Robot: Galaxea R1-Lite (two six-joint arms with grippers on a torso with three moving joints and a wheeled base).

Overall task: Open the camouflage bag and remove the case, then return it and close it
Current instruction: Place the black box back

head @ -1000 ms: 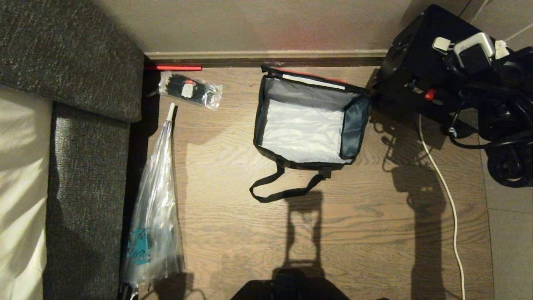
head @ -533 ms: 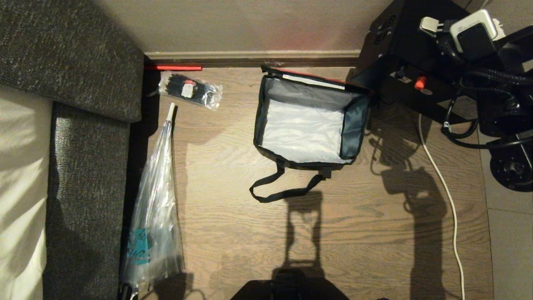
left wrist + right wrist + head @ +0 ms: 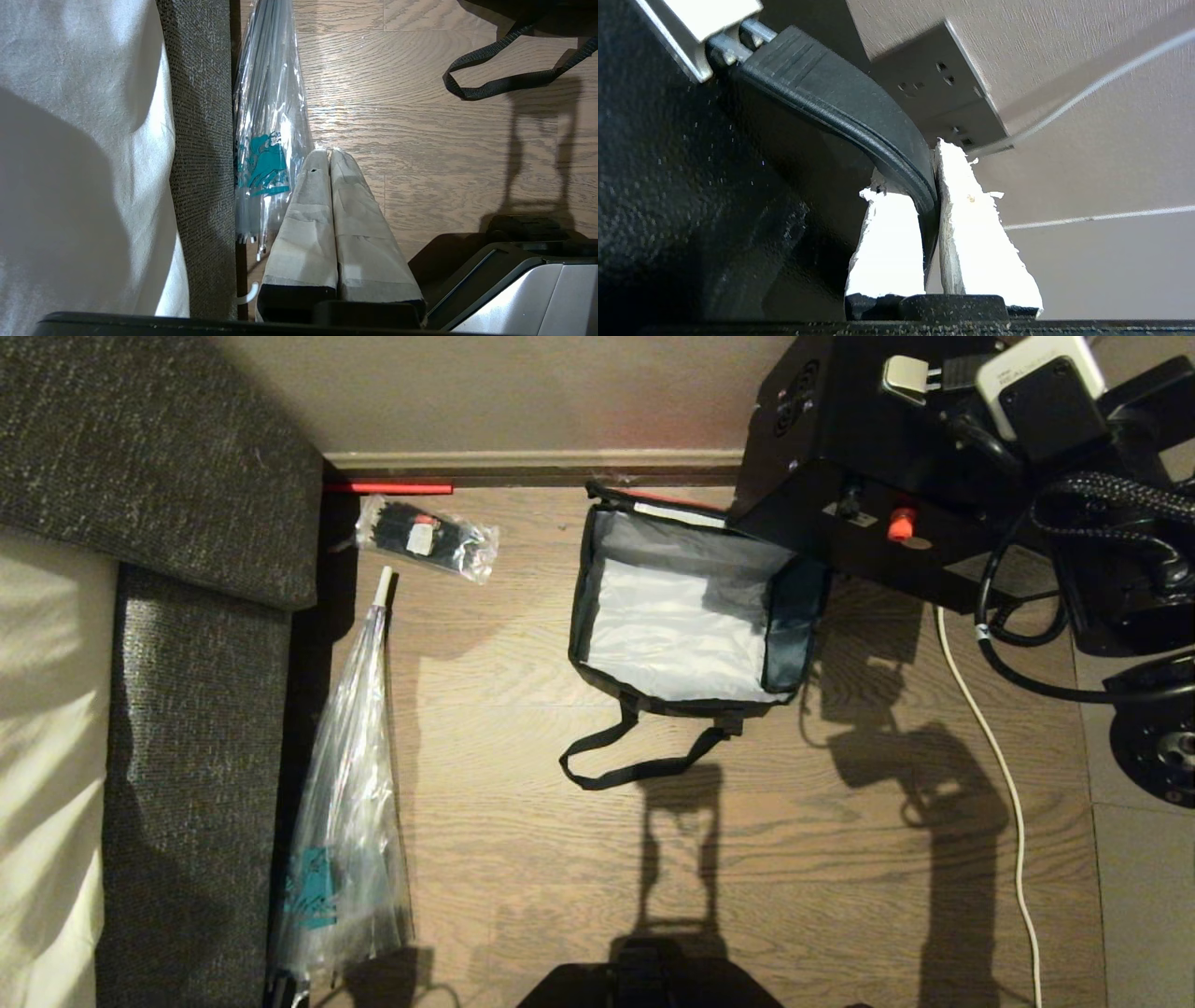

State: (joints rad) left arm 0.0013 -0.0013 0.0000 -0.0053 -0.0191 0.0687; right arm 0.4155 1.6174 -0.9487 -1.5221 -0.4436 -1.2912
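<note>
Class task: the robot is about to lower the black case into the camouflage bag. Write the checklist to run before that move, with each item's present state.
1. Camouflage bag open, lining empty: ok.
2. Right claw shut on the case's handle: ok.
3. Case centred over the opening: not ok, it overlaps only the bag's far right corner.
4. Strap outside the opening: ok.
5. Left claw shut, parked beside the sofa: ok.
6. Case fits: cannot tell.

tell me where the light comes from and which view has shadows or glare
Head view: light from the near side throws the arm's shadow on the floor and the case's shadow into the open bag. Left wrist view: sheen on the plastic sleeve.
</note>
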